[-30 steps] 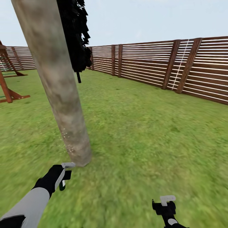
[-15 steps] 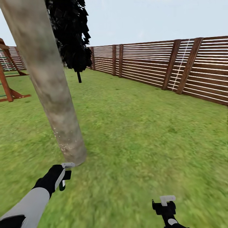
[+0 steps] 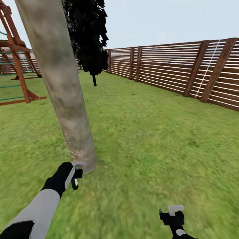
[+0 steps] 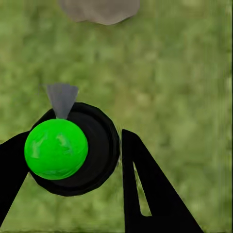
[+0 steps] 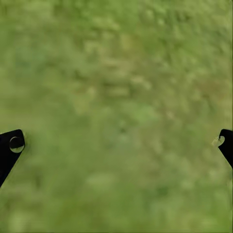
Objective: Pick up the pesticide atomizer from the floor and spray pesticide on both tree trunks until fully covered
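Left gripper (image 4: pixel 73 160): black fingers clamped on pesticide atomizer (image 4: pixel 68 148), black round body with bright green dome and grey nozzle; pickup judged done. Nozzle aimed toward base of smooth mottled grey-brown tree trunk (image 3: pixel 63 89), just beside claw; pale specks low on trunk, coverage partial at best. Second tree untreated, by appearances. Right gripper (image 5: pixel 116 141): black fingertips wide apart, empty, over green lawn (image 3: pixel 149 132).

Grey left forearm (image 3: pixel 36 209) ending in a black wrist, with black wedge-shaped fingers (image 4: pixel 145 189).
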`<state>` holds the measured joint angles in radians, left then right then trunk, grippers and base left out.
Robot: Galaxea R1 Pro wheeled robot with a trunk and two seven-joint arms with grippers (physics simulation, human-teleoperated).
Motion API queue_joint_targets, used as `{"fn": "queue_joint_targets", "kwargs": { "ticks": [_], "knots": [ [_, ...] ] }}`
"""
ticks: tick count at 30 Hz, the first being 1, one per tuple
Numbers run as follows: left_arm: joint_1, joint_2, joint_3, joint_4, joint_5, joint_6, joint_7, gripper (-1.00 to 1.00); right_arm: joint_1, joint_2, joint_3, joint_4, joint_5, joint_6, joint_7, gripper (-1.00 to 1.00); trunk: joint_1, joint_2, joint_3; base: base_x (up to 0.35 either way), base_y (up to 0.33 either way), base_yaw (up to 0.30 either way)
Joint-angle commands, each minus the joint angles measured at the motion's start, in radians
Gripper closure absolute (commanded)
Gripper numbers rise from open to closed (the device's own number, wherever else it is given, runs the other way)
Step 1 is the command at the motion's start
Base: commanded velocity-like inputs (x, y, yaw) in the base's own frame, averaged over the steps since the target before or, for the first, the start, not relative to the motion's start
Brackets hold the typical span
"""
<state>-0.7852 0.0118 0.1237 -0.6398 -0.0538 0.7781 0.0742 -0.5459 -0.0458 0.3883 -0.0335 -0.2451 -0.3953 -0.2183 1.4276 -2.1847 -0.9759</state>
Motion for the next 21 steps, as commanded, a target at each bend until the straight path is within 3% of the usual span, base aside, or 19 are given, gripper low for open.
{"fn": "queue_joint_targets", "kwargs": {
  "ticks": [1,2,3,4,5,6,7,10,11,13,16,21],
  "knots": [
    [-0.012,-0.005,0.0,-0.027,-0.019,0.056,-0.001,1.0,0.0,0.0,0.009,0.0,-0.008,-0.002,-0.003,-1.0,0.0,0.0,-0.001,0.0,0.0,0.255],
    [-0.016,0.002,0.003,-0.051,-0.02,0.091,-0.003,1.0,0.0,0.0,0.009,0.0,-0.008,-0.002,-0.003,-1.0,0.0,0.0,-0.001,0.0,0.0,0.155],
    [-0.018,0.025,0.005,-0.074,-0.019,0.11,-0.005,1.0,0.0,0.0,0.009,0.0,-0.008,-0.002,-0.003,-1.0,0.0,0.0,-0.001,0.0,0.0,0.08],
    [-0.017,0.056,0.007,-0.085,-0.016,0.118,-0.006,1.0,0.0,0.0,0.009,0.0,-0.008,-0.002,-0.003,-1.0,0.0,0.0,-0.001,0.0,0.0,0.051],
    [-0.013,0.12,0.007,-0.099,0.001,0.127,-0.018,1.0,0.0,0.0,0.009,0.001,-0.008,-0.002,-0.003,-1.0,0.0,0.0,-0.001,0.0,0.0,0.017],
    [-0.011,0.134,0.003,-0.102,0.01,0.13,-0.024,1.0,0.0,-0.001,0.009,0.001,-0.008,-0.002,-0.003,-1.0,0.0,0.0,-0.001,0.0,0.0,0.009],
    [-0.012,0.135,0.0,-0.105,0.016,0.131,-0.027,1.0,0.0,-0.001,0.009,0.001,-0.008,-0.002,-0.003,-1.0,0.0,0.0,-0.001,0.0,0.0,0.004],
    [-0.028,0.028,-0.016,-0.119,0.012,0.151,-0.028,1.0,0.0,-0.002,0.008,0.001,-0.008,-0.002,-0.004,-1.0,0.0,0.0,-0.001,0.0,0.0,0.001],
    [-0.041,0.011,-0.018,-0.138,0.011,0.184,-0.028,1.0,0.0,-0.002,0.008,0.001,-0.008,-0.002,-0.004,-1.0,0.0,0.0,-0.001,0.0,0.0,0.0],
    [-0.049,0.012,-0.02,-0.18,0.008,0.213,-0.027,1.0,0.0,-0.002,0.007,0.001,-0.008,-0.002,-0.004,-1.0,0.0,0.0,-0.001,0.0,0.0,0.0],
    [-0.047,0.039,-0.021,-0.275,0.004,0.23,-0.027,1.0,0.0,-0.002,0.007,0.001,-0.007,-0.001,-0.004,-1.0,0.0,0.0,-0.001,0.047,-0.068,0.0],
    [-0.046,0.043,-0.022,-0.297,0.002,0.233,-0.025,1.0,0.0,-0.002,0.008,0.001,-0.006,0.0,-0.004,-1.0,0.0,0.0,-0.001,0.109,-0.225,0.0]
  ]
}}
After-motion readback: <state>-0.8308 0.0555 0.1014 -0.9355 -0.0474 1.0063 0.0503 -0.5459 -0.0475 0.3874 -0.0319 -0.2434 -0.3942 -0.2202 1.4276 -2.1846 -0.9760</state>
